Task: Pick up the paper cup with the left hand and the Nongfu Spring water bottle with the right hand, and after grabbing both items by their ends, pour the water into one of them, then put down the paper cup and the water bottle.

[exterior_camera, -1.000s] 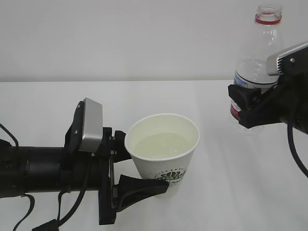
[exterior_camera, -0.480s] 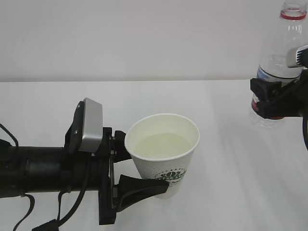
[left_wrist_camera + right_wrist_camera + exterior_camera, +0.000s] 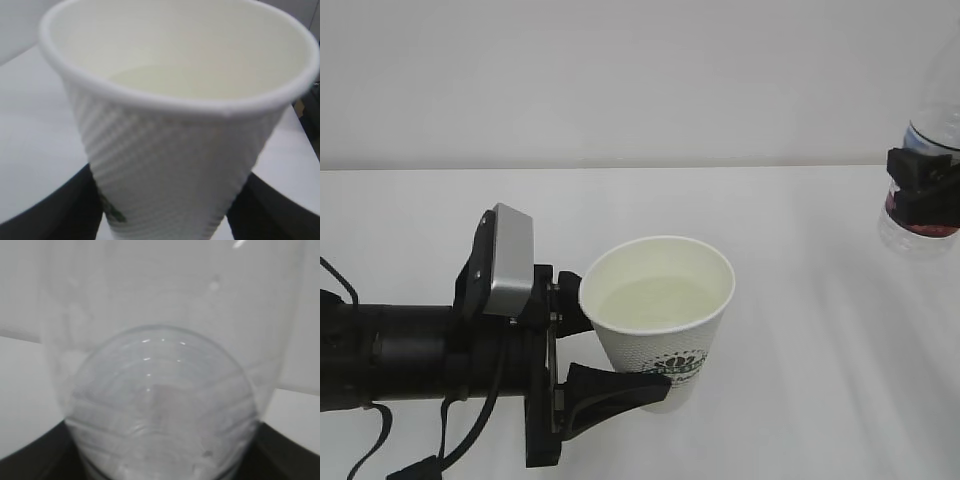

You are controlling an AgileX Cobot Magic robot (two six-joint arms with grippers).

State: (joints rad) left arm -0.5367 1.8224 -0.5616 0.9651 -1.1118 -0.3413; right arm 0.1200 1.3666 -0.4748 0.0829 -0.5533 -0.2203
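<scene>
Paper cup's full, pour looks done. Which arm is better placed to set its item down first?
Probably the left. The left hand holds the paper cup upright, low over the table mid-frame. The right hand grips the Nongfu Spring water bottle at the frame's far right edge, partly cut off.

The paper cup (image 3: 658, 318) stands upright at the front of the table (image 3: 800, 380), mid-frame, with the water (image 3: 655, 302) in it; the left hand (image 3: 582, 360) lies to its left, fingers on either side; the Nongfu Spring water bottle (image 3: 928, 170) is far right and further back, seemingly upright, within the right hand (image 3: 923, 189).
</scene>
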